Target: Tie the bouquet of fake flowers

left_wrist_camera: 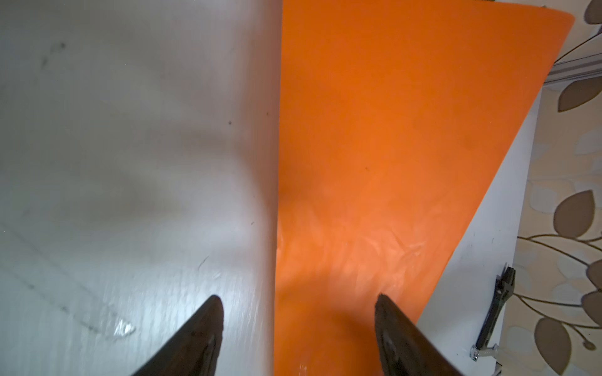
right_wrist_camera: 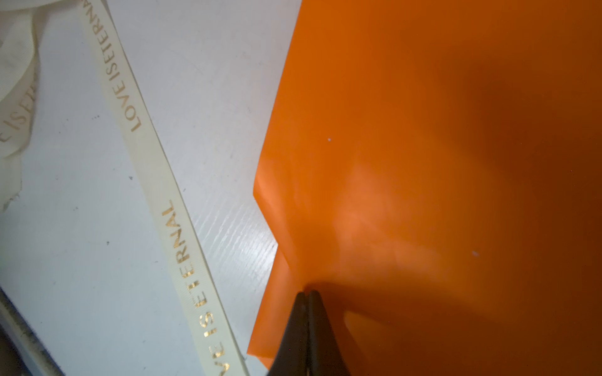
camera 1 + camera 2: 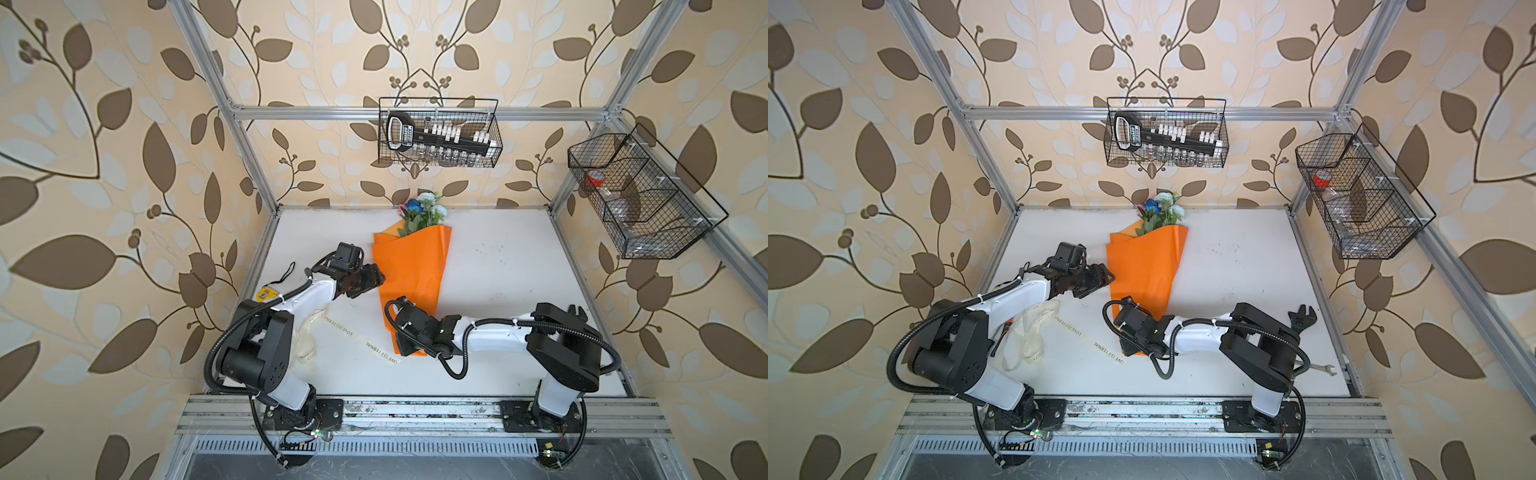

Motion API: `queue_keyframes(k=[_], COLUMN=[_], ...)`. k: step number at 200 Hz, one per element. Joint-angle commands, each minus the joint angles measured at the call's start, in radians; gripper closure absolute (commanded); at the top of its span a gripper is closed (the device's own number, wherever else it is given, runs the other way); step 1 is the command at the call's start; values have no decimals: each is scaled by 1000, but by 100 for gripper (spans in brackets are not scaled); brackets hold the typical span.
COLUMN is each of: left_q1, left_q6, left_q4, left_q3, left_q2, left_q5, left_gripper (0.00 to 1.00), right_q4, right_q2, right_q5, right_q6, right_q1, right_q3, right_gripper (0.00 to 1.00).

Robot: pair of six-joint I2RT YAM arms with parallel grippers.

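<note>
In a top view the left arm reaches from its near-left base over the white table, forearm slanting toward the middle. The left gripper ends at the left edge of the bouquet of fake flowers, about halfway along its orange wrapping paper. The bouquet lies flat along the middle of the table, blooms toward the far wall and narrow end toward the robot.

In both top views the right arm is folded low, elbow out to the right and wrist turned across to the paper's narrow near end. The right gripper sits over the orange there, its tips hidden under the wrist. A cream ribbon lies on the table between the arms, near that end.

In the left wrist view the left gripper has its fingers spread wide with nothing gripped. One hangs over bare table, its partner over the orange paper, and the paper's straight edge runs between them. Whether either touches down I cannot tell. A black wrench lies on the table past the paper.

In the right wrist view the right gripper has its fingertips pressed tight together at the orange paper near its edge. The sheet puckers into them, nipped. The ribbon, lettered "LOVE IS ETERNAL", runs slantwise on the table beside the paper, apart from it.
</note>
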Motion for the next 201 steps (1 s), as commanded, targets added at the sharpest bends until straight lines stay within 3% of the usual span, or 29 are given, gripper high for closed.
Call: queue_keyframes(k=[1,66,108,153,174,201], left_q1=[-25,-185,-196,-203,-212,-226], left_q6=[-59,-174,-193,-145,-128,-82], left_q4=[-9,136,189,79,76,26], left_q3=[-78,-233,-247,-172,-153,-104], left_q2=[-55,-54,-51,-56,-55,-55], left_q5=[65,133,129,49,38,0], left_gripper=[34,45,61,78,79,70], right_q4=[23,25,38,54,42,34], right_q2=[-21,-28,-19,-16,-41,-56], right_q5=[-22,-25,-25,-64,-58,-53], right_q6=[16,26,27,26,18,14], right_q1=[4,4,3,3,3,4], right_q3=[-27,-46,-55,-44,-44,-43], right_gripper=[94,94,94,94,94,93])
